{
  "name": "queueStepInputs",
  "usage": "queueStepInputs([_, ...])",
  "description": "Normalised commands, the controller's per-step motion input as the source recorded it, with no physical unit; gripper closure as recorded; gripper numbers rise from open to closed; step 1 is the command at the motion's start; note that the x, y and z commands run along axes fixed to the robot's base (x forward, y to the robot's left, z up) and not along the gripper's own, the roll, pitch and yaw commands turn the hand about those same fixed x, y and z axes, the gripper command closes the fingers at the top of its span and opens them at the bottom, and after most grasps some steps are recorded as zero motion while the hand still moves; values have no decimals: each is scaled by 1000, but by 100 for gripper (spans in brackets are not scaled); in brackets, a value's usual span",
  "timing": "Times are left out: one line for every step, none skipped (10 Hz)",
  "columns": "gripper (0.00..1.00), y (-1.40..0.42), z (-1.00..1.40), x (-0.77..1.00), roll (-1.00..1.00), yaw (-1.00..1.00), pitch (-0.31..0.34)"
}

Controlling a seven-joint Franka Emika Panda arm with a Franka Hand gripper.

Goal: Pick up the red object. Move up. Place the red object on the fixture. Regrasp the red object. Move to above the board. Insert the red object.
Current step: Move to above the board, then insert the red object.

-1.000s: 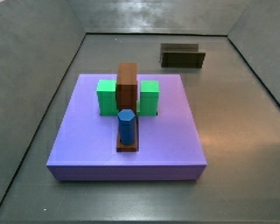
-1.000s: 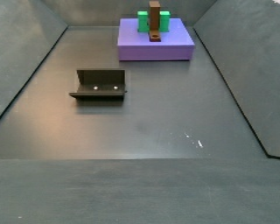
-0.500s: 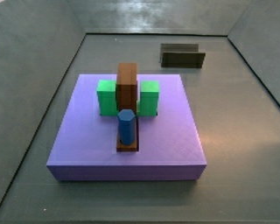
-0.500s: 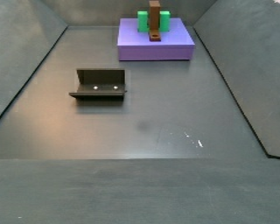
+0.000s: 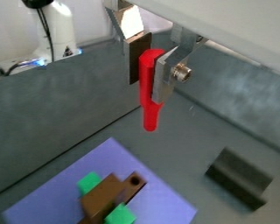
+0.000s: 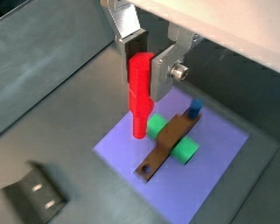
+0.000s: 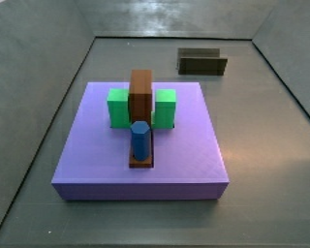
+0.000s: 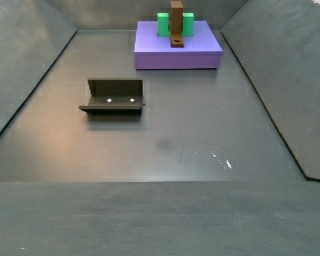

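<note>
- Our gripper [image 5: 146, 54] is clenching the red object [image 5: 149, 90] between its silver fingers [image 5: 164, 74]; both wrist views show the peg hanging upright, its free end pointing down (neither side view is catching the arm at all).
- We are hanging high above the floor, with the board [image 6: 220, 166] lying below us and the peg's tip appearing over its edge near the green blocks [image 6: 171, 131] in a wrist view.
- The fixture [image 8: 113, 96] is sitting empty and well apart from the board, so we are judging that the regrasp is done and we are working on the move to above the board.
- Next we are needing to line the peg up over its hole, which we can make out from here, then descend straight.
- The brown bar [image 7: 142, 97] and blue hexagonal peg [image 7: 140, 138] are crowding the board's middle, so we are leaving them a margin; the floor [image 8: 176, 130] around the board is open, bounded by the grey walls [image 7: 42, 87].
</note>
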Motion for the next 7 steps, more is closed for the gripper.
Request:
queueStepInputs([100,27,-5,-51,-656,-39,-35])
queueStepInputs([100,14,1,-31,-329,-15,-24])
queueStepInputs([100,12,-2,-29,-229,3,-18])
queueStepInputs([100,0,-111,0,0,0,44])
queueStepInputs([100,0,-120,0,0,0,41])
queueStepInputs([100,217,-157,0,0,-154,14])
queueStepInputs([100,383,-371,260,-233,-443,0])
